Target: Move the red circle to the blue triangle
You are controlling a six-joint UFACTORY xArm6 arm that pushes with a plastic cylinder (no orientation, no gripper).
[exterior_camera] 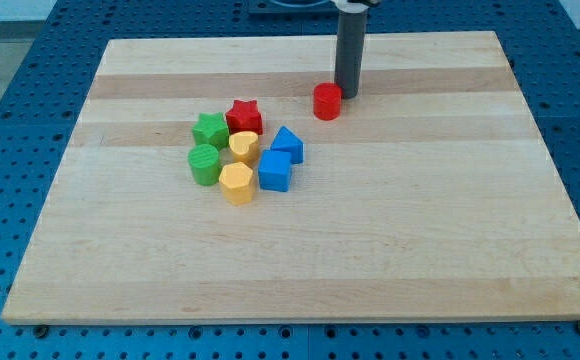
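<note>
The red circle (pixel 327 101) is a short red cylinder on the wooden board, above the view's centre. My tip (pixel 348 94) stands just right of it and slightly toward the view's top, touching or nearly touching it. The blue triangle (pixel 287 143) lies lower left of the red circle, at the right edge of a cluster of blocks, a short gap away from the circle.
The cluster holds a red star (pixel 244 117), a green star (pixel 210 130), a green cylinder (pixel 205 164), a yellow heart-like block (pixel 244 147), a yellow hexagon (pixel 237 183) and a blue cube (pixel 275 171). The wooden board (pixel 420 220) sits on a blue perforated table.
</note>
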